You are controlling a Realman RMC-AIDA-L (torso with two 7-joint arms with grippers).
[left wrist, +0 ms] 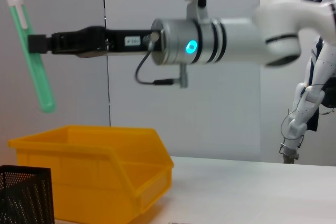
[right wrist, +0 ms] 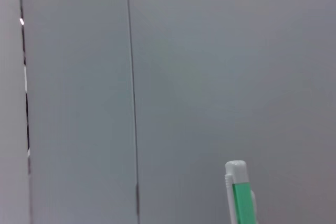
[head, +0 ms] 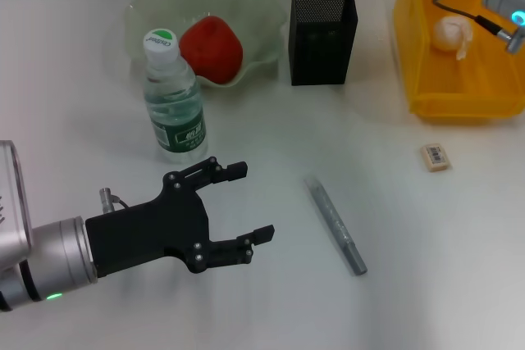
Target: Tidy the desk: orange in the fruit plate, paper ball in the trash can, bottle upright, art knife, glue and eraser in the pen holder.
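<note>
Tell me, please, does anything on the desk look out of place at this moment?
Yes. The eraser and a grey stick lie loose on the table, outside the pen holder. The right gripper holds a green stick high above the trash can.

Robotics lab: white desk (head: 426, 284), plain grey walls, another robot (left wrist: 310, 98).

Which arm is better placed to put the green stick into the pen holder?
The right. Its gripper already holds the green stick, high near the pen holder. The left gripper is open, low over the table.
</note>
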